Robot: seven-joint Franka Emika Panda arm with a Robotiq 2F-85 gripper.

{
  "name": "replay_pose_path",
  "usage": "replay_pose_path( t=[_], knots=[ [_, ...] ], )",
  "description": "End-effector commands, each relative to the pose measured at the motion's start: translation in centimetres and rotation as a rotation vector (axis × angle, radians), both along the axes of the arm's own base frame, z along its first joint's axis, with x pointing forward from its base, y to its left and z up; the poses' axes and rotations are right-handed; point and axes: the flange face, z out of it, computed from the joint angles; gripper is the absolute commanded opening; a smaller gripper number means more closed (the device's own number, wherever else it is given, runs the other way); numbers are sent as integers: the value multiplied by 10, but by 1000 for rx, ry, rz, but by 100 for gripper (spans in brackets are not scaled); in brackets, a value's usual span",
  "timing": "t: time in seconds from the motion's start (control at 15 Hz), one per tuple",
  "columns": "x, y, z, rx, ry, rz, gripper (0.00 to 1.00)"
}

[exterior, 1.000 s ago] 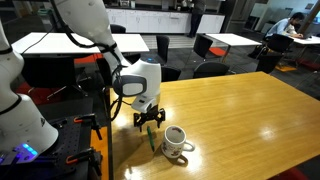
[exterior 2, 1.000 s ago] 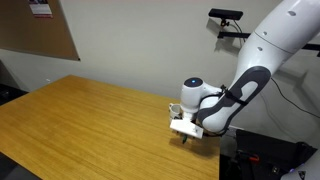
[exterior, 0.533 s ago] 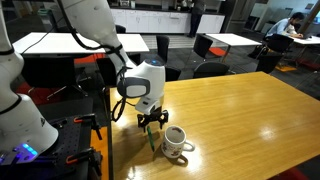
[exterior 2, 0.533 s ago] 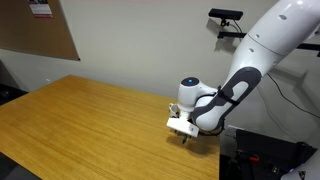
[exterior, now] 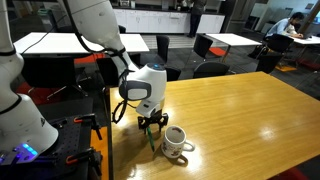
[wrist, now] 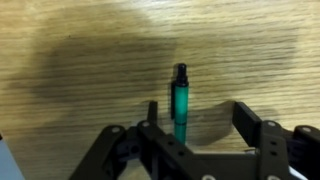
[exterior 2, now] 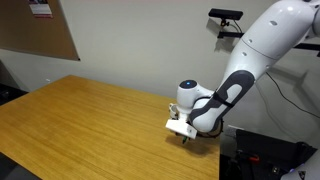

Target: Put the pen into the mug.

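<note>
Thin green pen lying flat, white handled mug upright just beside it

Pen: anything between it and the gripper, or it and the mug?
Nothing visible. In the wrist view the pen lies on the bare table between the fingers of the open gripper; the mug stands beside it.
</note>
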Motion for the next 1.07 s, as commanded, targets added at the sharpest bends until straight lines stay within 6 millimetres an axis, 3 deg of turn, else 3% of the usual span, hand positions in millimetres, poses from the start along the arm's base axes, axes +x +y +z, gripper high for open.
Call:
replay_pose_path(
  t=[0.0, 0.2, 0.33, 0.47, 0.67, 1.0],
  knots=[
    [4, -5, -2, 8, -3, 4, 71],
    [4, -6, -3, 13, -1, 1, 57],
    [6, -7, 0, 14, -9, -4, 33],
    [7, -7, 0, 13, -11, -6, 26],
    [7, -7, 1, 11, -10, -6, 2],
    [5, -3, 8, -2, -4, -7, 3]
  ],
)
